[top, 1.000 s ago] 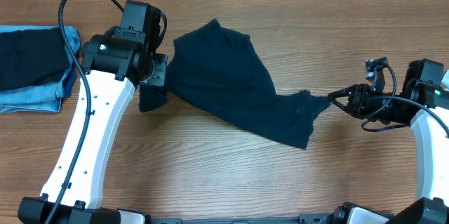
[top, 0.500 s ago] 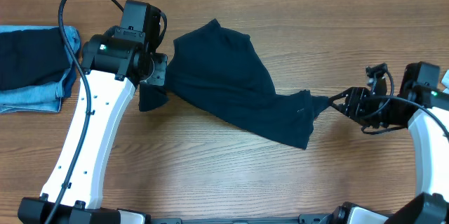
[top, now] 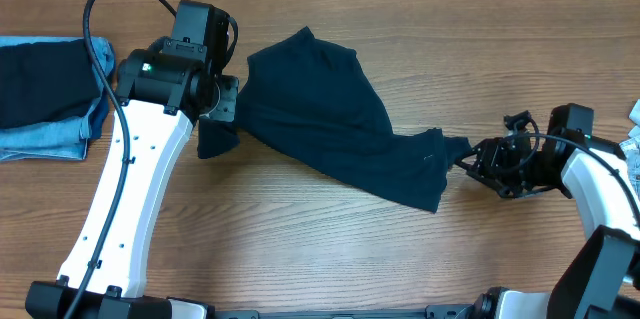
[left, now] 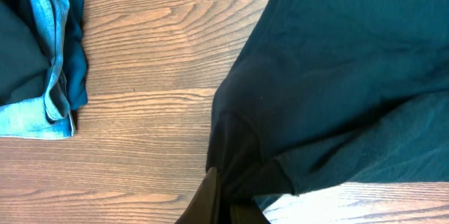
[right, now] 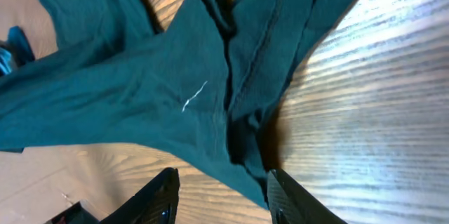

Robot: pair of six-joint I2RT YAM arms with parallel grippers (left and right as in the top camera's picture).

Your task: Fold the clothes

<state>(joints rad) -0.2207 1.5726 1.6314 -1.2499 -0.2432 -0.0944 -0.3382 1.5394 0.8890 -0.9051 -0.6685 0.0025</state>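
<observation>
A folded pile (top: 45,99) lies done at the left. The navy shirt (top: 330,119) sprawls unfolded mid-table, its left edge clenched in the left gripper (top: 224,111). The right gripper (top: 478,162) gapes, released, beside its right corner.

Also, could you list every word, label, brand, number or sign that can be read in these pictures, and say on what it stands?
None: no text can be read in any view.
The navy shirt is plain; the pale mark on it looks like a loose thread, not lettering.
The folded denim stack shows no readable label.
The left arm shows only a green light.
</observation>
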